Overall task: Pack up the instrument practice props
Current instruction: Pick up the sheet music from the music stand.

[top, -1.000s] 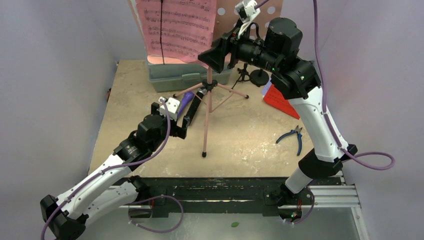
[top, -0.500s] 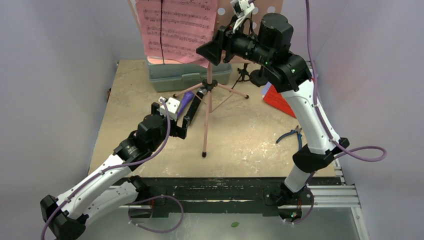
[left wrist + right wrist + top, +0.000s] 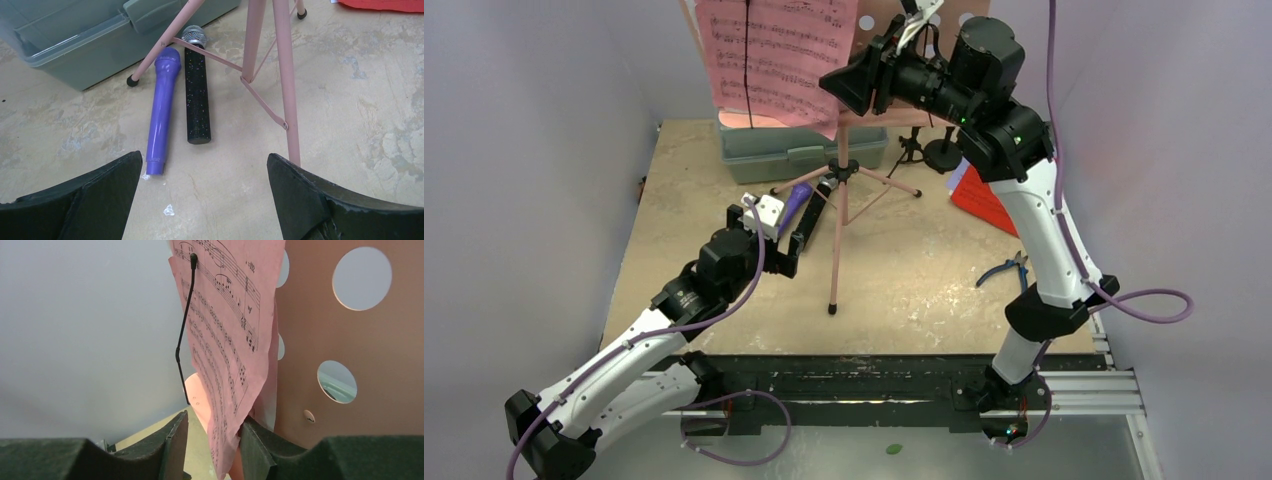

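A mottled beige surface stands between plain pale walls. The left gripper hangs over the purple microphone and the black silver-headed microphone, its jaws wide open and empty. At the far side, the right gripper has its jaws half open astride the right edge of the pink sheet-music page, which is printed with notation.

A grey-green plastic case sits at the far edge of the scuffed beige worktop, a latch on its front wall. Blue-handled pliers lie flat on the worktop's right side, well apart from the case, handles pointing toward the near edge.
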`<action>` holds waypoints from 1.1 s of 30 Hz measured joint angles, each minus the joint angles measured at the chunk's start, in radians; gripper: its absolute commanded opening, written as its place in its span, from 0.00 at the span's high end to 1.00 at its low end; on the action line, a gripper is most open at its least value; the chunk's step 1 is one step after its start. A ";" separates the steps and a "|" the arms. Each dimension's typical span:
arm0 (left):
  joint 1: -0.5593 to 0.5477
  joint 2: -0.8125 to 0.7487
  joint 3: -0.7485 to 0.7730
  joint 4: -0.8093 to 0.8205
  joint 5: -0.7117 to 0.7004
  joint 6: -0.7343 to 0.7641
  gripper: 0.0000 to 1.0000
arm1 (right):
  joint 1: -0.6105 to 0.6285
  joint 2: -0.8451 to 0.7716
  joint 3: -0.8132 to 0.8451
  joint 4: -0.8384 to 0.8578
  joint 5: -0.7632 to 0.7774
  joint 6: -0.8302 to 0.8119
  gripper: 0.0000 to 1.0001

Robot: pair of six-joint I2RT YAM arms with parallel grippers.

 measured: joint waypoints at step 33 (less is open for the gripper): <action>0.008 0.006 0.000 0.000 0.014 0.000 0.05 | -0.074 -0.026 0.134 -0.024 0.032 -0.132 1.00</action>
